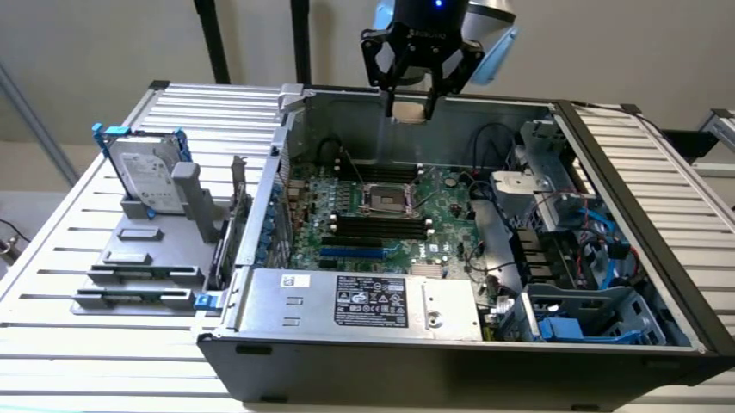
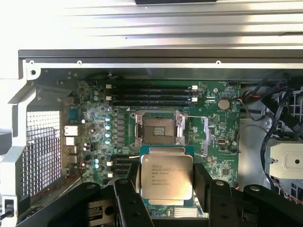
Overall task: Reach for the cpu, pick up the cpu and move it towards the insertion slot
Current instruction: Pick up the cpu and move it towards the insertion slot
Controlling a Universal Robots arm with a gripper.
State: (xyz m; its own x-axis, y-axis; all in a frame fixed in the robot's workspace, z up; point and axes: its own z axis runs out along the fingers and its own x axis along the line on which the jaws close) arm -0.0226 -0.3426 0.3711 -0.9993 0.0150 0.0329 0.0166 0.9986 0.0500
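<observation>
Cpu [image 2: 166,176], a flat square chip with a silver-grey metal face, sits clamped in the black gripper [image 2: 166,189] above the green motherboard, so the carry toward the dark silver-framed insertion slot [image 2: 158,129] needs lowering squarely aligned

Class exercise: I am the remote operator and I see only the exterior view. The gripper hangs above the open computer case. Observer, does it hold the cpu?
Observer: Yes. In the wrist view the cpu sits between the fingers of the gripper, silver face toward the camera.
Operator: Is the insertion slot free?
Observer: Yes. The insertion slot is open, its dark square bare inside the metal frame.
Operator: Any writing on the chip?
Observer: Printed lines cover its face, but I cannot read them.
</observation>
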